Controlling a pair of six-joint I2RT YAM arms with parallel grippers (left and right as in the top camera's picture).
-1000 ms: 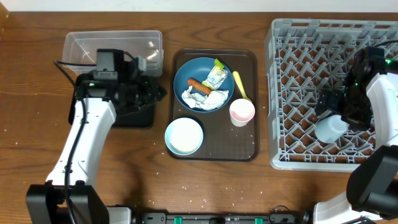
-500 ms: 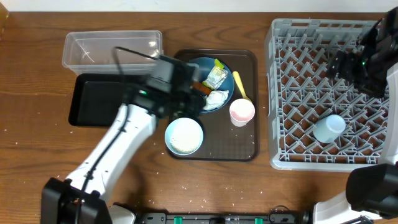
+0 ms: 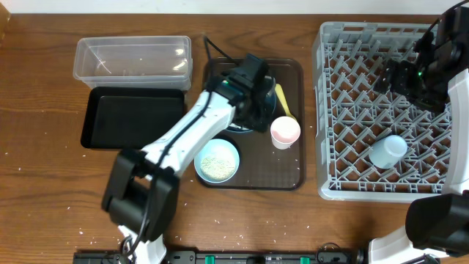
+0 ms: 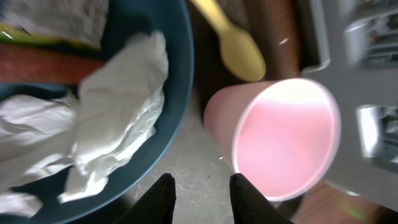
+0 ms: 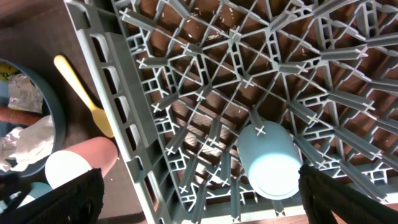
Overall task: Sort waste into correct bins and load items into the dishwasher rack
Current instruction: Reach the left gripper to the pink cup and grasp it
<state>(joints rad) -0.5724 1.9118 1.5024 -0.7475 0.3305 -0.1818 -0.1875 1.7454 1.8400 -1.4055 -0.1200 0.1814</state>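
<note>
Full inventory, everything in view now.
dishwasher rack: 1, grey, right
light-blue cup: 1, blue, in rack
serving tray: 1, brown, centre
dish: 1, dark blue, on serving tray
tissue: 1, white, in dish
sausage: 1, orange-brown, in dish
wrapper: 1, green-white, in dish
pink cup: 1, pink, on serving tray
spoon: 1, yellow, on serving tray
bowl: 1, white, on serving tray
tub: 1, clear, back left
black tray: 1, black, before tub
left gripper: 1, black, open, by dish
right gripper: 1, black, open, over rack
</note>
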